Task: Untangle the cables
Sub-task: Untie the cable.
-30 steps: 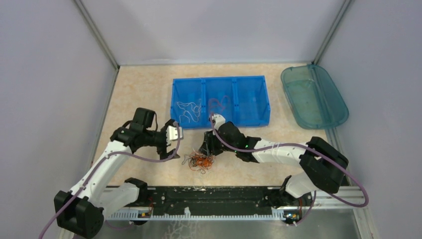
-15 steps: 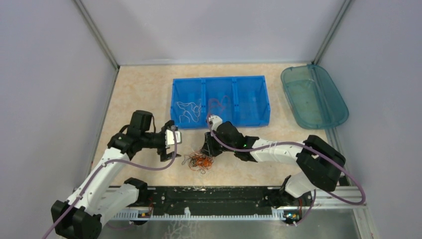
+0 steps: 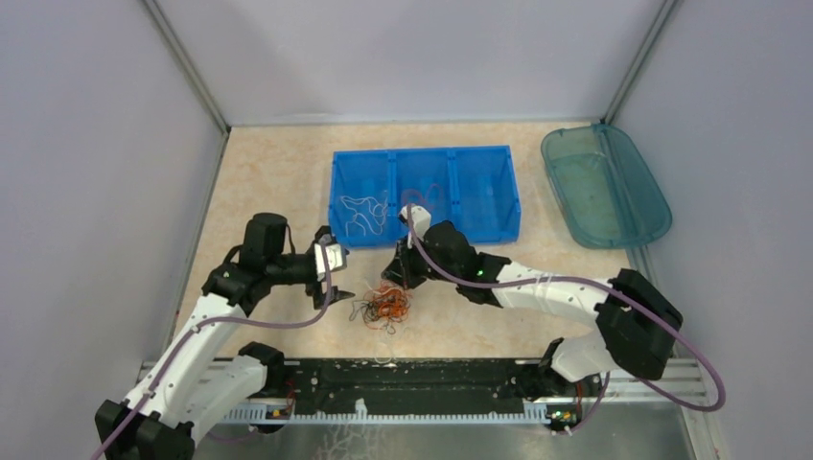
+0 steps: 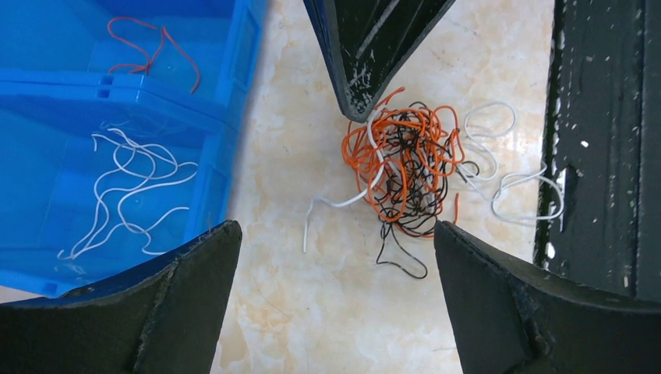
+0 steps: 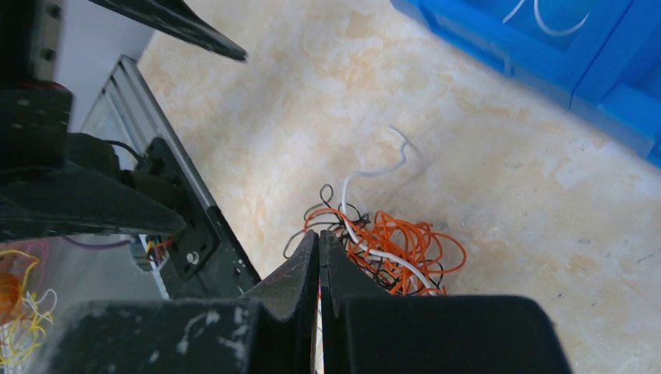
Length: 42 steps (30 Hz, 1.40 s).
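Now: knot of thin curly orange, black and white cables point(image 4: 405, 167) on marbled beige tabletop point(image 4: 312, 327), well below tips of right hand point(image 5: 319, 232). Its jaws are together above knot; cannot tell if strand is pinched. Opposite, left hand point(image 4: 335, 230) spread wide, knot ahead of it, untouched. Blue plastic divided bin point(image 3: 422, 151) beyond both hands. Step, likely: raising right hand above knot. Next: opening right hand again.

The cables point(image 4: 401, 167) lie mostly as one tight knot of red-orange, black and white curly wires on the tabletop point(image 4: 296, 312), near the blue bin point(image 4: 243, 93). Loose white loops point(image 4: 510, 183) trail from the knot's side away from the bin. Several white wires point(image 4: 129, 191) lie spread in one bin compartment, and a red-orange wire point(image 4: 152, 47) lies in the next.
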{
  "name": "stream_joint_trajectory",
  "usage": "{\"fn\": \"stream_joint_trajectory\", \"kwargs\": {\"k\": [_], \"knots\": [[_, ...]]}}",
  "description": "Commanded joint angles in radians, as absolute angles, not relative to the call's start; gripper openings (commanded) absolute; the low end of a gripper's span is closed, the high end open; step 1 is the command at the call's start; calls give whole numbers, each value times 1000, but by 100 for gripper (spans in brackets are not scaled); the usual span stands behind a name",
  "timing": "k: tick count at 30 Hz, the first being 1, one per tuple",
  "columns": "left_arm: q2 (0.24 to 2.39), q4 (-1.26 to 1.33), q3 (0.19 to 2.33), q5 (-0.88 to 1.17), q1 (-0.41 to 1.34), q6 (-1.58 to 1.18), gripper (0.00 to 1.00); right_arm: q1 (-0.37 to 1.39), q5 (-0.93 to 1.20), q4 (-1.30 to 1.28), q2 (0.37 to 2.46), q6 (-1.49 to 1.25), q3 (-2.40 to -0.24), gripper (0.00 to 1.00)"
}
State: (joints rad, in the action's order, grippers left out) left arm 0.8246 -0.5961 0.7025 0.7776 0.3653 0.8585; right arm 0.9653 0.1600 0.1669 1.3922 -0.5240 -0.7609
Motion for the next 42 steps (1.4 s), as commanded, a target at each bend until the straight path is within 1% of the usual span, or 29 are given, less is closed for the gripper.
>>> {"fn": "stream_joint_trajectory", "kwargs": {"k": [1, 8, 14, 15, 16, 17, 18, 19, 20, 25, 31, 32, 37, 42], "knots": [[829, -538, 727, 843, 371, 728, 98, 950, 169, 222, 1288, -530, -779, 0], [817, -511, 729, 872, 372, 684, 97, 939, 152, 194, 1216, -534, -747, 0], [802, -532, 724, 862, 372, 726, 97, 913, 166, 191, 1228, -526, -721, 0], [801, -532, 725, 861, 372, 727, 97, 913, 165, 183, 1240, -514, -724, 4], [802, -533, 727, 863, 371, 728, 97, 911, 158, 165, 1257, -502, -731, 22], [803, -534, 728, 863, 371, 727, 97, 910, 157, 153, 1279, -491, -736, 37], [802, -534, 729, 864, 371, 727, 97, 910, 166, 154, 1306, -483, -734, 46], [801, -535, 733, 864, 371, 727, 97, 910, 181, 167, 1323, -482, -729, 50], [799, -537, 735, 865, 371, 730, 97, 908, 196, 181, 1341, -481, -724, 52], [802, -555, 752, 863, 371, 750, 97, 903, 215, 176, 1405, -470, -724, 54], [813, -561, 769, 873, 371, 747, 97, 902, 219, 136, 1371, -465, -688, 49], [815, -561, 769, 873, 371, 747, 97, 902, 216, 140, 1359, -469, -677, 48], [813, -563, 770, 879, 372, 745, 97, 902, 206, 139, 1328, -483, -641, 36], [814, -565, 777, 880, 373, 738, 97, 901, 203, 147, 1307, -495, -608, 31]]}}
